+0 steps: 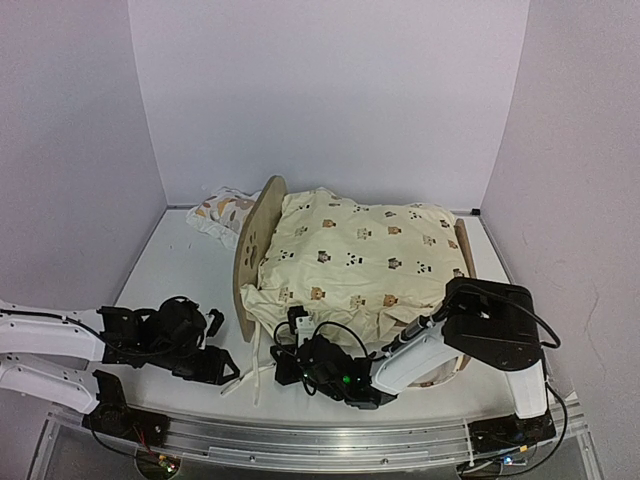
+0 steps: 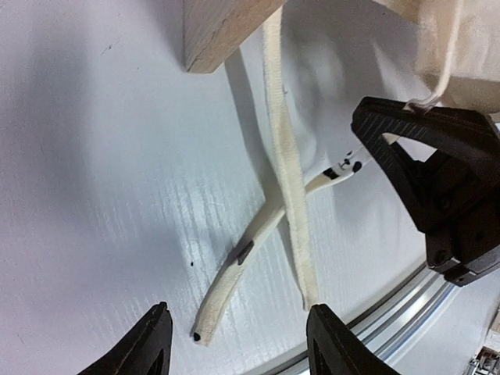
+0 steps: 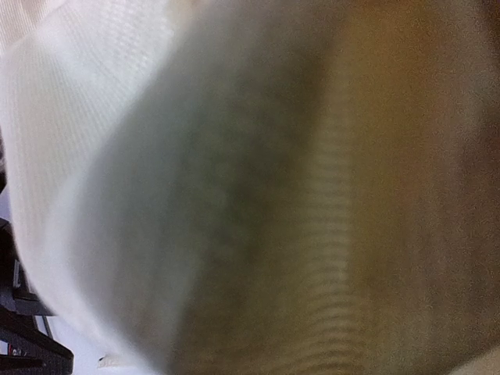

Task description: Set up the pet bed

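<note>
top view: your pet bed (image 1: pixel 255 250) is sitting mid-table toward the back wall, left end board standing upright with its cutouts showing, right end board just peeking out past the bedding. the cream animal-print quilt (image 1: pixel 360 250) is lying bunched over the frame, hiding the base, its near edge spilling over the front. a leaf-print pillow (image 1: pixel 222 208) is lying on the table (image 1: pixel 185 280) behind the left end board, outside the frame. pale ties (image 1: pixel 255 372) are trailing from the bed's near-left corner onto the table. the left gripper (image 1: pixel 228 372) is sitting low just left of those ties; the right gripper (image 1: pixel 293 345) is reaching across to the quilt's near-left edge, just right of them. left wrist view: the left gripper (image 2: pixel 238 344) is hanging over the table, jaws spread wide and gripping nothing. below it one of the ties (image 2: pixel 289 172), flat and cream, is crossing over a thinner rounded one, both ends lying on the table. a plywood corner of the pet bed (image 2: pixel 223 31) is showing at top, the right gripper (image 2: pixel 437 172) is sitting at right by the quilt hem, and the rail (image 2: pixel 414 301) is running along bottom right. right wrist view: blurred cloth (image 3: pixel 101 156) is filling the frame, so i can't tell whether the right jaws are open or closed.
</note>
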Action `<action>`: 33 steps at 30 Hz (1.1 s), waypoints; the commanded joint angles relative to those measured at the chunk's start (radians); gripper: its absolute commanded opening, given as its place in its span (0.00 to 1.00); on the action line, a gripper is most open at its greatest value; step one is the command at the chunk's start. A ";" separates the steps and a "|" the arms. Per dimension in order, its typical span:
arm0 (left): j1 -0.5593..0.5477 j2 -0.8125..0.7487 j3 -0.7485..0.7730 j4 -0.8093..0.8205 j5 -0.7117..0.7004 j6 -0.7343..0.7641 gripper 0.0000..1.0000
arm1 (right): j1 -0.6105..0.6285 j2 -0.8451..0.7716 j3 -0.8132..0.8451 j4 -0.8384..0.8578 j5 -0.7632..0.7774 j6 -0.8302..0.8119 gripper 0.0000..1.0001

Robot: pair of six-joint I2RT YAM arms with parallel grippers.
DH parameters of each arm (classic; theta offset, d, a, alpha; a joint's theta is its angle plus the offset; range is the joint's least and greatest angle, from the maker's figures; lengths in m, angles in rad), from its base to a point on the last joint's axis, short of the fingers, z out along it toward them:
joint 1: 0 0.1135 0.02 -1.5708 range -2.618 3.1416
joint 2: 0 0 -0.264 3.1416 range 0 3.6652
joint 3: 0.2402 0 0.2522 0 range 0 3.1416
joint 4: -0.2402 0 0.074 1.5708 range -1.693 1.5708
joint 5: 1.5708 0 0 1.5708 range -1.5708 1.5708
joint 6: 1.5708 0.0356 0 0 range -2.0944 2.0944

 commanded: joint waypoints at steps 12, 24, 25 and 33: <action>-0.016 0.116 0.017 -0.035 0.041 -0.018 0.52 | 0.001 0.021 0.005 0.052 0.030 -0.027 0.00; -0.069 0.242 0.056 -0.069 -0.022 -0.035 0.42 | 0.001 0.026 -0.005 0.067 0.038 -0.028 0.00; -0.078 0.253 0.063 -0.076 -0.036 -0.041 0.39 | 0.001 0.026 -0.006 0.068 0.039 -0.029 0.00; -0.200 0.390 0.188 -0.235 -0.192 -0.124 0.32 | 0.001 0.020 -0.018 0.079 0.041 -0.027 0.00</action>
